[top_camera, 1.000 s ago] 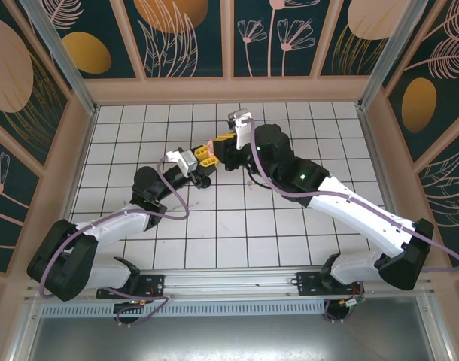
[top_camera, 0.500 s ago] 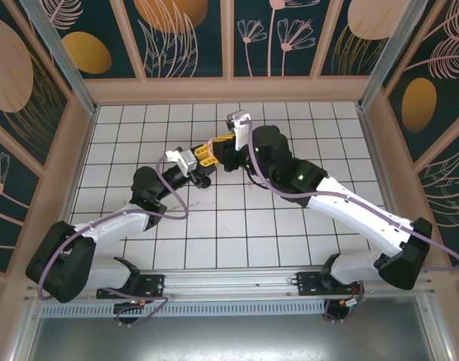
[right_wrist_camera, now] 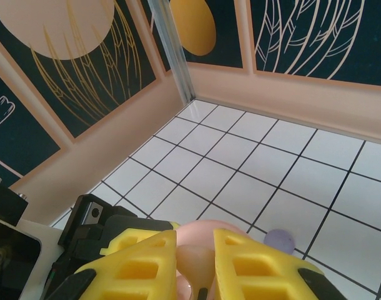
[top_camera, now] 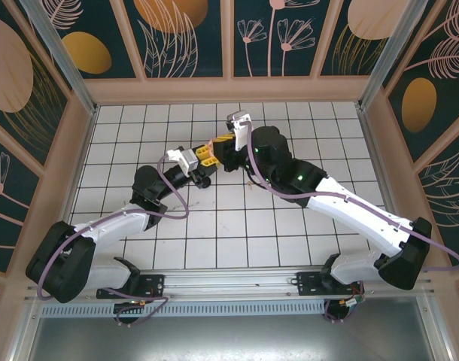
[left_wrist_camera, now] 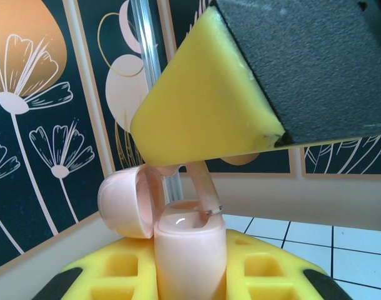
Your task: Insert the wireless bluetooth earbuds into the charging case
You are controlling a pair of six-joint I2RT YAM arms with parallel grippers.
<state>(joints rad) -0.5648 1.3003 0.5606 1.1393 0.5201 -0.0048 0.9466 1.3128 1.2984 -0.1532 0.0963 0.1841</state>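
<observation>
Pinched nearly closed on 1 pink earbud (left_wrist_camera: 204,186), the right gripper (right_wrist_camera: 194,253) holds its stem at the mouth of the open pink case (left_wrist_camera: 189,247) clamped in the left gripper (left_wrist_camera: 190,278) just below; tilted, it could jam or slip free.

I'd call this a robotics lab test cell, not a home or a shop. A white tabletop (top_camera: 290,226) ruled in a black grid is boxed in by printed wall panels (top_camera: 177,37) of flowers and leaves, set in bare aluminium posts (top_camera: 60,56). A left arm (top_camera: 113,224) and a right arm (top_camera: 357,210), both trailing purple cables (top_camera: 173,197), are bolted to a metal rail (top_camera: 229,289) at the near edge.
</observation>
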